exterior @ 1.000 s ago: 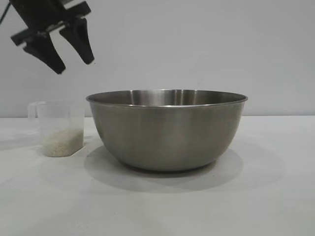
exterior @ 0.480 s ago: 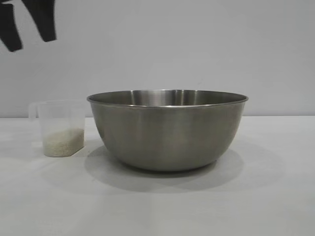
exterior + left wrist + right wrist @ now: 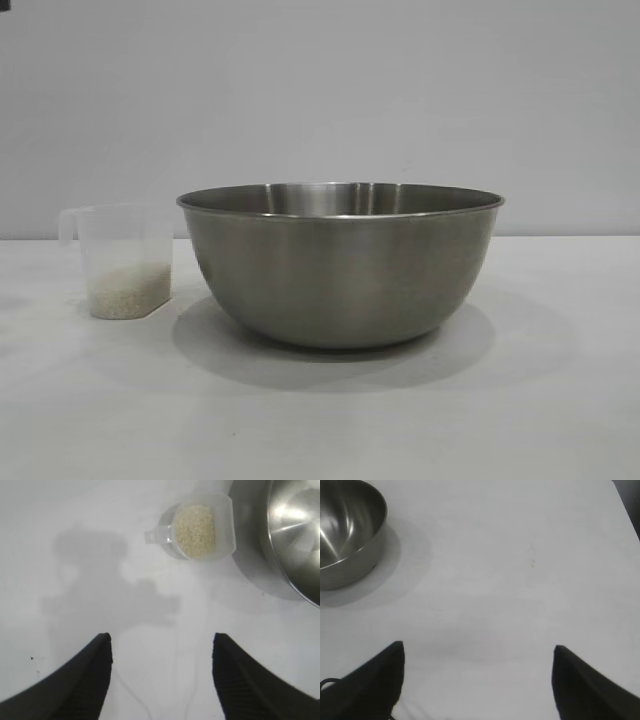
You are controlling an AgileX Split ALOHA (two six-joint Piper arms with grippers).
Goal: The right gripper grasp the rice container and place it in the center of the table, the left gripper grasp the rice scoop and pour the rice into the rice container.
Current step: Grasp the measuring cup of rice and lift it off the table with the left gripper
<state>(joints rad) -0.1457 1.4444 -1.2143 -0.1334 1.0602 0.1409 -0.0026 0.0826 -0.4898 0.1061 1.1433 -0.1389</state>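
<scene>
Brushed silver rice container (image 3: pixel 340 265), translucent rice scoop (image 3: pixel 122 258) of seemingly off-white rice (image 3: pixel 195 530), white table (image 3: pixel 560 400).

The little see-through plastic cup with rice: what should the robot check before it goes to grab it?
1. Small translucent plastic scoop upright on the white table: ok.
2. Off-white rice inside it: ok.
3. Big round steel bowl set beside the scoop, apart from it: ok.
4. Left gripper open, holding nothing: ok.
5. Left gripper lined up over the scoop: not ok, it is off to one side.
6. Right gripper open, clear of the bowl: ok.
</scene>
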